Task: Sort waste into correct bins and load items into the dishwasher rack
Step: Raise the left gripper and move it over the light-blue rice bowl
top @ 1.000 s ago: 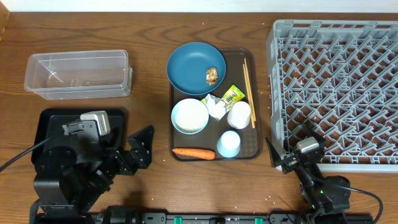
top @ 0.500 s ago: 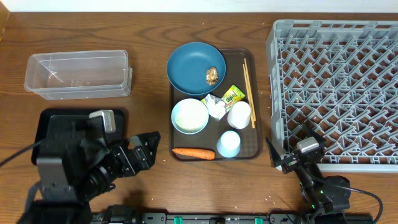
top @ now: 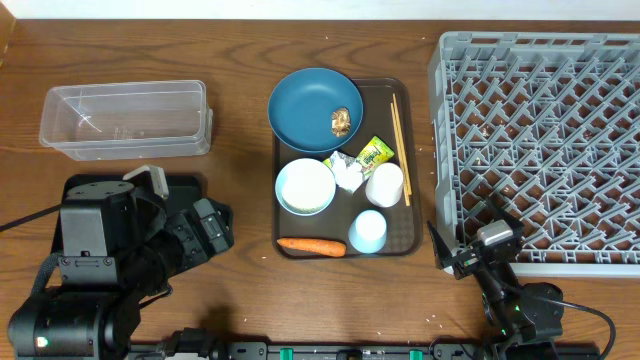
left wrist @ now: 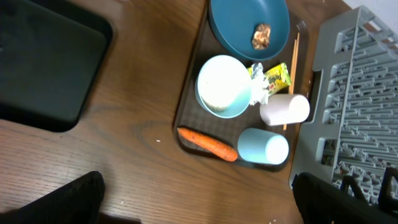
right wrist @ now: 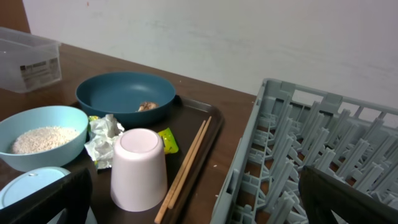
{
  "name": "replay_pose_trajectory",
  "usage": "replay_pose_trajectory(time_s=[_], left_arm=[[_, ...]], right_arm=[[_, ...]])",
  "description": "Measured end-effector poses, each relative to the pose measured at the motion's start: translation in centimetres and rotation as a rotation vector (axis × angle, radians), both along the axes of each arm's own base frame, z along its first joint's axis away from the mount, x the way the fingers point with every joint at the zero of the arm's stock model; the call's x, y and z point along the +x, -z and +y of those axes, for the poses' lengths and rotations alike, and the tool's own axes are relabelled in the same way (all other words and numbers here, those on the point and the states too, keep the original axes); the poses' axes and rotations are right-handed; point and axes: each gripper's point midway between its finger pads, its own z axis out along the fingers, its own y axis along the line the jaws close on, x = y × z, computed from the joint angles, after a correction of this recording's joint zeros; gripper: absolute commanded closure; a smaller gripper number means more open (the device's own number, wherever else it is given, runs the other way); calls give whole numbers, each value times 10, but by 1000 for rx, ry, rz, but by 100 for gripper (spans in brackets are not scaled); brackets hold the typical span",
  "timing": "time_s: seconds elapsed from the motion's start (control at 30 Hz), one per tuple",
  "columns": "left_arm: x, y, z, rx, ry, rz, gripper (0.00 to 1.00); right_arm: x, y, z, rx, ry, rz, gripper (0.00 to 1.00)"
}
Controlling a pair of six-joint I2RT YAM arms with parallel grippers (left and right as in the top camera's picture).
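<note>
On the brown serving tray [top: 401, 92] lie the dark blue plate [top: 305, 105] with a brown lump [top: 341, 121], the rice-filled bowl [top: 306, 187], crumpled paper [top: 347, 176], wrapper [top: 375, 153], whitish cup [top: 385, 184], pale blue cup [top: 368, 231], carrot [top: 311, 245] and chopsticks [top: 399, 150]. My left gripper [top: 212, 228] hangs open left of the tray, high above bare wood [left wrist: 199, 208], with the carrot [left wrist: 207, 144] ahead of it. My right gripper [top: 470, 232] is open at the rack's [top: 545, 130] near left corner, looking at the whitish cup [right wrist: 138, 168] and chopsticks [right wrist: 186, 165].
The clear tub [top: 125, 120] stands empty at the far left. The black tray [top: 185, 184] lies in front of it, mostly covered by my left arm. The rack's grey wall [right wrist: 249, 155] rises just right of the serving tray.
My left arm has drawn back to the left and turned, so its gripper is farther from the serving tray. The right arm and all objects are unchanged.
</note>
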Motion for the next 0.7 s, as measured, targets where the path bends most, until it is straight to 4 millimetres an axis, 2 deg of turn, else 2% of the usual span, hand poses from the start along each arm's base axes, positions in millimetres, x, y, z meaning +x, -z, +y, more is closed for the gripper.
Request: replay_pose_trajectory(time_s=[0.27,0.47,0.7], left_arm=[[9,-7,2,-20,-43,-36,2],[14,-11,-14,-82,27,-48,2],[22,0,-27,-104,130,11,2]], right_arm=[[0,0,0,0,0,0,1],[0,0,0,0,0,0,1],[0,0,0,0,0,0,1]])
